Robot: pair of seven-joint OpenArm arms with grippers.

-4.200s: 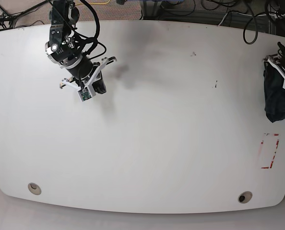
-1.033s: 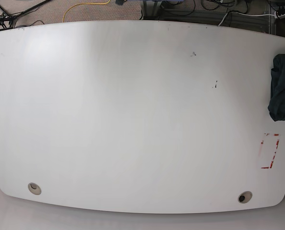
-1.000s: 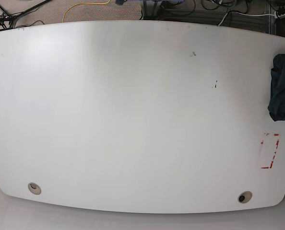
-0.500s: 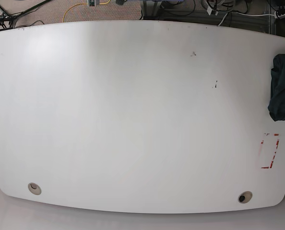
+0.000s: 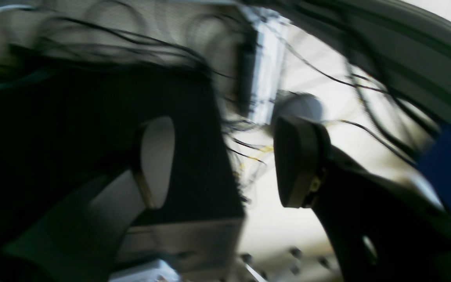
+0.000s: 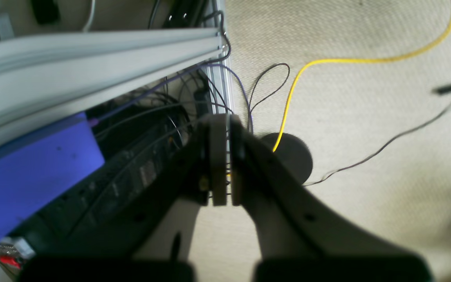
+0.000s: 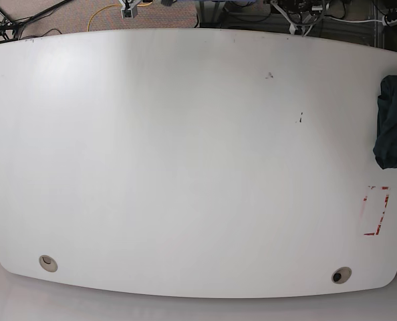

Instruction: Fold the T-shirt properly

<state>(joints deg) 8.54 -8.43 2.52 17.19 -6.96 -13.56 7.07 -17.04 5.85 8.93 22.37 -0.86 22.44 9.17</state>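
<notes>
The dark T-shirt (image 7: 393,120) lies bunched in a compact heap at the far right edge of the white table (image 7: 185,154), partly cut off by the frame. Neither gripper is near it. Both arms are behind the table's back edge, and only small bits of them poke in at the top of the base view. My left gripper (image 5: 225,160) stands open in its blurred wrist view, with nothing between its fingers (image 5: 296,160). My right gripper (image 6: 221,164) is shut and empty, hanging over the carpet.
A red tape rectangle (image 7: 375,210) marks the table below the T-shirt. Two cable holes (image 7: 48,263) (image 7: 341,275) sit near the front edge. Behind the table are an aluminium frame (image 6: 92,58), a yellow cable (image 6: 327,62) and tangled wires.
Small parts of both arms have come further into the base view's top edge, where less showed a second ago. The T-shirt has not moved since the left gripper left it.
</notes>
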